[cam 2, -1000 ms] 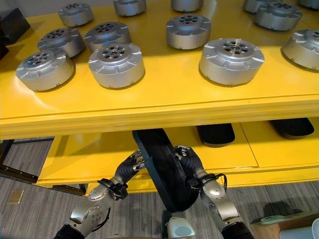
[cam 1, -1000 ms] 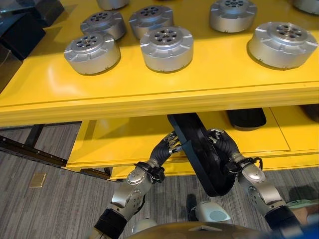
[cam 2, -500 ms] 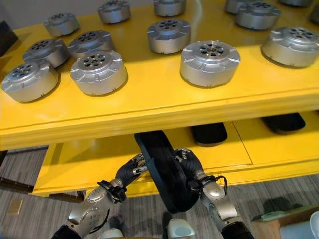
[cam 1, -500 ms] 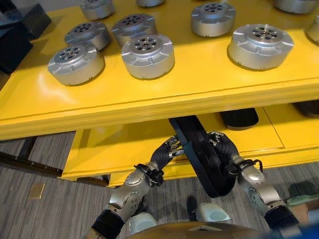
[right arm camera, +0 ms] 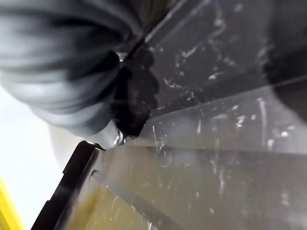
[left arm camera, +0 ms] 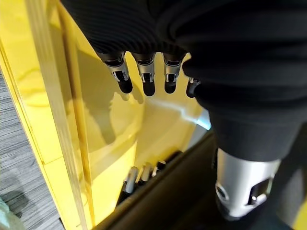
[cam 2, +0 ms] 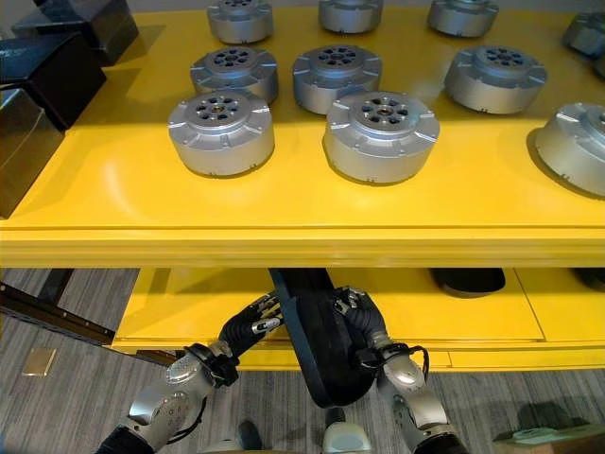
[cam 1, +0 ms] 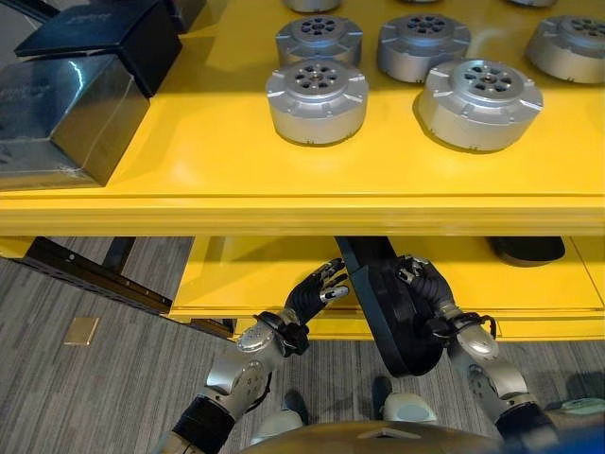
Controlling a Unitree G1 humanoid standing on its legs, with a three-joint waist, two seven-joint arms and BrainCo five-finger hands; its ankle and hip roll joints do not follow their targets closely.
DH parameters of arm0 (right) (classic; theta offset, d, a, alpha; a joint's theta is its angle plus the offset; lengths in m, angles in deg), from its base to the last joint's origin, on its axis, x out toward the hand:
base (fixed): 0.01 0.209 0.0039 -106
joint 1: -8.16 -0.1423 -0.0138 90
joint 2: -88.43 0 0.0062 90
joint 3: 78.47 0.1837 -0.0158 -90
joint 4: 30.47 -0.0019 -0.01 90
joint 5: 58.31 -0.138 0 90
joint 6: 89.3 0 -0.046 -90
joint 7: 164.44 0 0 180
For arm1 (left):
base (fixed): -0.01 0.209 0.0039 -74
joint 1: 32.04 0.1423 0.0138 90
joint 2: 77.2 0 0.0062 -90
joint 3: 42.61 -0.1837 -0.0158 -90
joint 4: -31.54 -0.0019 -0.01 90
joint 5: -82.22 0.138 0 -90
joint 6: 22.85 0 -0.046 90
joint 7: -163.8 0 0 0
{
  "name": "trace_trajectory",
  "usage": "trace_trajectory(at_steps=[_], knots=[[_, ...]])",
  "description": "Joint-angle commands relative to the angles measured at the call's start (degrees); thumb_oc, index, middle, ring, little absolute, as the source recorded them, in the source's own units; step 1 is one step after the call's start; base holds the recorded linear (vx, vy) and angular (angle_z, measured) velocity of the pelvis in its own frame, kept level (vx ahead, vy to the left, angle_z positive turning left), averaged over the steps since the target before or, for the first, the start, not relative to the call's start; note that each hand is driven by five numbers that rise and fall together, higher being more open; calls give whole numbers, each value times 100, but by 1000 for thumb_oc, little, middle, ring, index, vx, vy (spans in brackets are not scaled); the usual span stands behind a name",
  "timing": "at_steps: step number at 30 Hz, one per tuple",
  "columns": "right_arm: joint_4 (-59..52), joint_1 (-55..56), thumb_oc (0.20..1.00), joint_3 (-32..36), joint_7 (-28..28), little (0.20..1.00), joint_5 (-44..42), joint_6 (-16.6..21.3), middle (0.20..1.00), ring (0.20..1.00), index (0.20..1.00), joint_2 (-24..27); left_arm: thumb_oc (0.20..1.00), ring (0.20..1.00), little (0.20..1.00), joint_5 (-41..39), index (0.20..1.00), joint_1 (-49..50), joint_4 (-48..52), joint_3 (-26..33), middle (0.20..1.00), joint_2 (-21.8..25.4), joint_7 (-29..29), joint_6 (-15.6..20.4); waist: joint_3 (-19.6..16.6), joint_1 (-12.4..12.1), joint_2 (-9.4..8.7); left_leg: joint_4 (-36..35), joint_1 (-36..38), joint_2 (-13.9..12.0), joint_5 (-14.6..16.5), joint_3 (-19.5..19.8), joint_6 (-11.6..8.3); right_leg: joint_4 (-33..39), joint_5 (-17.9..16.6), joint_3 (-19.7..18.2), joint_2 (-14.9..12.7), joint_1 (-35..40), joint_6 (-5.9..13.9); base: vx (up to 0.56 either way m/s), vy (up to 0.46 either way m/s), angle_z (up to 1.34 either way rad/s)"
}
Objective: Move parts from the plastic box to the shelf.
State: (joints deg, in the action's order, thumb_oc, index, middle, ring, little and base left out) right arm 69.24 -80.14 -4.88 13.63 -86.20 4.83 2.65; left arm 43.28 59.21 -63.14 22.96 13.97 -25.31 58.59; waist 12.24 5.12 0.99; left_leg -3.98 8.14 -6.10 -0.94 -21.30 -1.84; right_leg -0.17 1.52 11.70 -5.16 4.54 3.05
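Note:
A long black part [cam 1: 388, 312] stands on edge between my two hands, its far end under the front lip of the top shelf and over the lower yellow shelf [cam 1: 265, 274]. My left hand [cam 1: 317, 291] is just beside the part's left face with straight fingers [left arm camera: 146, 76]. My right hand [cam 1: 430, 288] has its fingers curled over the right edge. The scuffed black surface of the part [right arm camera: 230, 96] sits right against that hand in the right wrist view.
The top yellow shelf [cam 1: 208, 151] carries several round silver parts [cam 1: 317, 99] and black boxes [cam 1: 57, 118] at its left end. Another black part [cam 1: 527, 249] lies on the lower shelf to the right. Grey carpet lies below.
The camera has shifted, bringing more of the black boxes into view at the left. My right hand keeps the same hold on the black part at the lower shelf.

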Motion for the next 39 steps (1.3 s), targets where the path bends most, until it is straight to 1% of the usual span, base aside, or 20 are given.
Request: trace_trajectory(at_steps=[1, 2, 5, 9, 13, 15, 19, 22, 24, 25, 27, 28, 31, 32, 34, 36, 37, 39], knots=[[-487, -326, 200, 93, -15, 200, -93, 288, 200, 200, 200, -57, 1000, 1000, 1000, 51, 1000, -119, 390, 124, 1000, -25, -2, 324, -10, -30, -156, 650, -55, -434, 170, -12, -109, -428, 103, 270, -242, 84, 95, -83, -39, -2], [-404, -437, 200, 86, 5, 200, -74, 249, 200, 200, 200, -36, 1000, 1000, 1000, 48, 1000, -201, 433, 151, 1000, 2, 46, 330, 76, -101, -172, 953, -196, -463, 303, 41, -151, -692, 294, 368, -251, 51, 81, -67, -31, -4], [-310, -576, 200, 92, -46, 200, -111, 266, 200, 200, 200, -9, 1000, 1000, 1000, -9, 1000, -282, 456, 168, 1000, 22, 92, 332, 182, -169, -198, 1361, -440, -515, 399, 63, -146, -988, 443, 443, -251, -35, 5, -76, -42, 0], [-197, -736, 200, 90, 46, 200, -97, 240, 200, 200, 200, 1, 1000, 1000, 1000, -95, 1000, -362, 460, 176, 1000, 18, 131, 279, 281, -256, -230, 1795, -698, -560, 523, 122, -107, -1337, 603, 456, -245, -142, -79, -25, -34, 4], [23, -871, 200, 114, 201, 200, -80, 115, 200, 200, 200, -43, 1000, 1000, 1000, -93, 1000, -362, 498, 181, 1000, 22, 92, 92, 369, -335, -235, 2076, -829, -594, 562, 187, -81, -1527, 678, 443, -229, -194, -126, 20, -16, 2], [148, -919, 200, 131, 376, 200, 8, 10, 200, 200, 200, -70, 1000, 1000, 1000, -70, 1000, -335, 519, 165, 1000, 30, 141, -21, 406, -358, -228, 2136, -834, -586, 571, 200, -65, -1582, 683, 427, -232, -201, -129, 46, -5, -1], [356, -1064, 200, 179, 570, 200, 116, -77, 200, 200, 200, -57, 1000, 1000, 1000, 81, 1000, -364, 559, 132, 1000, 69, 232, 36, 479, -398, -214, 2240, -867, -567, 622, 200, -34, -1673, 686, 416, -242, -251, -128, 9, 5, -1], [546, -1236, 200, 257, 682, 200, 107, -182, 200, 200, 200, -3, 1000, 1000, 1000, 182, 1000, -393, 595, 151, 1000, 105, 409, 173, 552, -442, -201, 2379, -928, -582, 638, 214, -31, -1780, 706, 425, -256, -289, -142, 10, 18, -6], [824, -1490, 200, 437, 811, 200, 73, -398, 200, 200, 200, 59, 1000, 1000, 1000, 183, 1000, -408, 777, 405, 1000, 219, 679, 483, 659, -546, -179, 2637, -1022, -618, 718, 193, 0, -2042, 777, 488, -312, -390, -164, 5, 34, -3], [989, -1672, 200, 539, 909, 200, -96, -515, 200, 200, 200, 98, 1000, 1000, 1000, 202, 1000, -464, 883, 578, 1000, 317, 867, 710, 745, -611, -169, 2846, -1115, -642, 795, 197, 25, -2290, 830, 525, -360, -515, -174, -42, 22, -2], [1164, -1863, 200, 694, 976, 200, -192, -637, 200, 200, 200, 119, 1000, 1000, 1000, 41, 1000, -509, 1067, 812, 1000, 395, 930, 818, 829, -691, -146, 3067, -1232, -678, 913, 203, 65, -2602, 894, 591, -463, -677, -179, -70, 20, 2], [1248, -1970, 200, 777, 1013, 200, -233, -698, 200, 200, 200, 135, 1000, 1000, 1000, -8, 1000, -533, 1192, 936, 1000, 428, 964, 816, 882, -730, -131, 3223, -1317, -703, 948, 221, 65, -2756, 933, 616, -500, -752, -190, -71, 13, 4], [1431, -2205, 200, 892, 1050, 200, -262, -757, 200, 200, 200, 179, 1000, 1000, 1000, -65, 1000, -613, 1322, 1087, 1000, 504, 1029, 913, 986, -789, -113, 3589, -1502, -719, 1095, 268, 109, -3081, 1002, 648, -585, -935, -217, -102, 15, 8], [1596, -2450, 200, 951, 1071, 200, -238, -834, 200, 200, 200, 232, 1000, 1000, 1000, -284, 1000, -710, 1441, 1225, 1000, 529, 1148, 1305, 1090, -834, -106, 3979, -1699, -702, 1353, 313, 200, -3521, 1107, 657, -700, -1203, -247, -150, 40, 3], [1765, -2666, 200, 993, 1137, 200, -189, -897, 200, 200, 200, 262, 1000, 1000, 1000, -535, 1000, -774, 1539, 1337, 1000, 512, 1187, 1541, 1161, -871, -109, 4337, -1869, -691, 1529, 356, 249, -3849, 1210, 653, -782, -1407, -267, -117, 29, 3], [1942, -2834, 200, 1002, 1184, 200, -198, -1006, 200, 200, 200, 268, 1000, 1000, 1000, -710, 1000, -867, 1612, 1382, 1000, 469, 1232, 1642, 1221, -904, -127, 4629, -2007, -689, 1746, 378, 318, -4124, 1283, 670, -851, -1563, -282, -62, 2, 12], [2069, -2918, 200, 1005, 1214, 200, -266, -1046, 200, 200, 200, 278, 1000, 1000, 1000, -756, 1000, -939, 1647, 1388, 1000, 416, 1275, 1672, 1258, -928, -146, 4801, -2090, -695, 1904, 389, 369, -4313, 1319, 696, -912, -1677, -286, -63, -6, 9], [2285, -3051, 200, 1017, 1231, 200, -219, -1088, 200, 200, 200, 307, 1000, 1000, 1000, -984, 1000, -1037, 1676, 1351, 1000, 352, 1341, 1658, 1320, -940, -174, 5002, -2219, -755, 2028, 405, 410, -4601, 1386, 715, -984, -1864, -291, -82, -12, 12]])
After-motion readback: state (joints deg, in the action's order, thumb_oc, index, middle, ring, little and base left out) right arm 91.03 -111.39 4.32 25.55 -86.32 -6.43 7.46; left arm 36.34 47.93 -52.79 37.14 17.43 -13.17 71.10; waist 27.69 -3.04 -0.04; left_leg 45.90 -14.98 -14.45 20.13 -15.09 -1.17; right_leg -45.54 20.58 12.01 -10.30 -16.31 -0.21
